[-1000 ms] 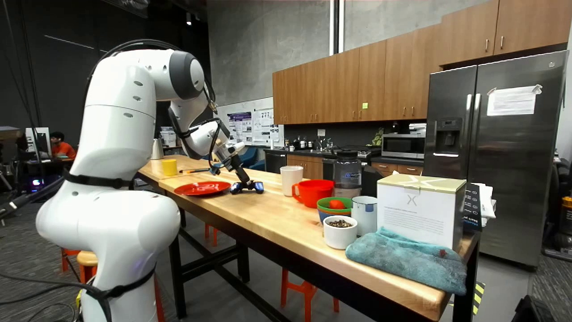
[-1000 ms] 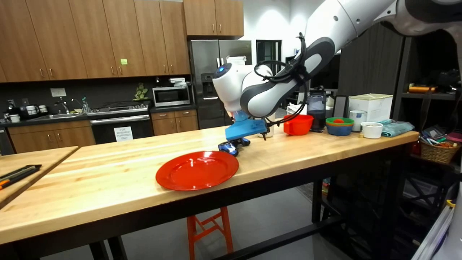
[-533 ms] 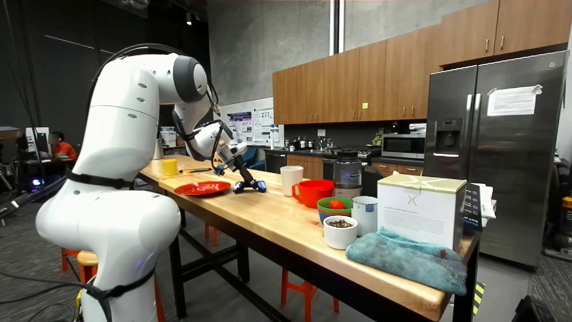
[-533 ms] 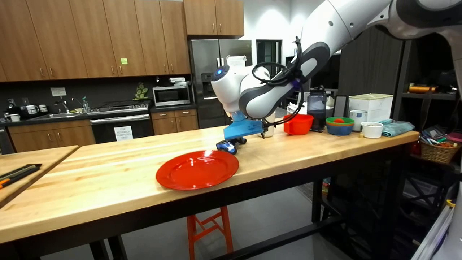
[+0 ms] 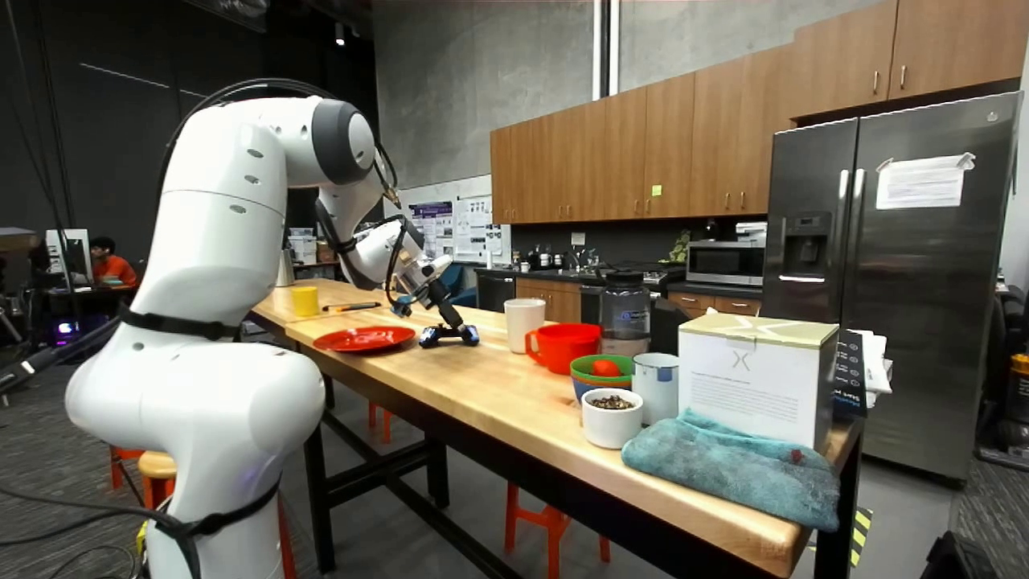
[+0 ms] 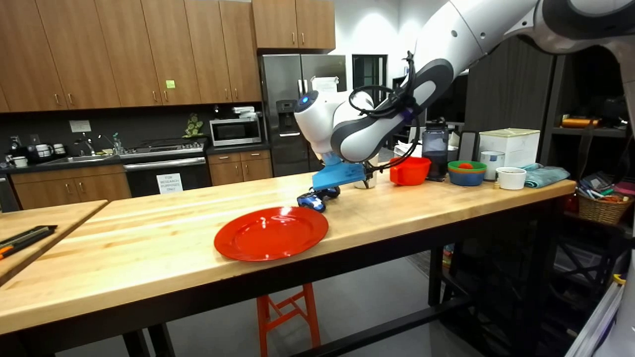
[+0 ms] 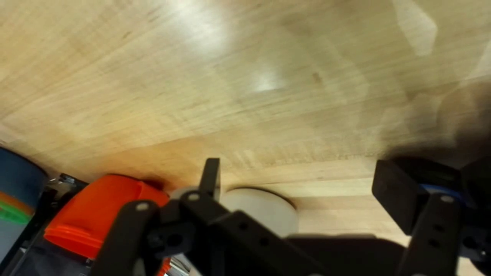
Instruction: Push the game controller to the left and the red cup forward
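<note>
The claw (image 7: 301,186) is spread, its two dark fingers (image 7: 399,195) well apart in the wrist view, and it slants down toward the desk (image 6: 149,238). One finger is right at the game controller (image 6: 312,201), which lies on the desk just beside the red plate (image 6: 271,234); whether finger and controller touch, I cannot tell. Next along the desk, in both exterior views, comes an upright white cup (image 5: 521,322), then the red cup (image 5: 567,348), also upright and well apart from the claw. Near the red cup stand a dark see-through bottle (image 5: 625,310) and nested bowls (image 6: 467,177), a green one on top. Past those are a small white bowl (image 5: 612,424) with dark bits (image 5: 611,401) in it, a pale cup (image 5: 655,394) with a blue patch, a white box (image 5: 748,382) and, at the desk's end, a teal cloth (image 5: 731,474)
</note>
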You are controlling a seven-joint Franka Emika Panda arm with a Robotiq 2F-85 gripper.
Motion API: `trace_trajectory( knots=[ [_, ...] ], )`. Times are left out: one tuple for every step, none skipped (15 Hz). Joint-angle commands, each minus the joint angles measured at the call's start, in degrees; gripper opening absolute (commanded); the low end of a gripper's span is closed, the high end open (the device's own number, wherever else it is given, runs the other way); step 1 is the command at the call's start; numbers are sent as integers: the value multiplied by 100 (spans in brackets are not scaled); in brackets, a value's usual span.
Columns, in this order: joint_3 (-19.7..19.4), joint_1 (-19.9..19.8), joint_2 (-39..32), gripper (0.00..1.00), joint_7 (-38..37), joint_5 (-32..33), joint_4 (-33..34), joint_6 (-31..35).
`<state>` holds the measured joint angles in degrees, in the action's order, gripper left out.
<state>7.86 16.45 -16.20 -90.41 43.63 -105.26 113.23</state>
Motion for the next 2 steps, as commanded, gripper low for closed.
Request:
trace_trajectory(
  knots=[
    [-7,15,-5,100,7,-11,19,-19],
    [-8,15,-6,100,7,-11,19,-19]
  ],
)
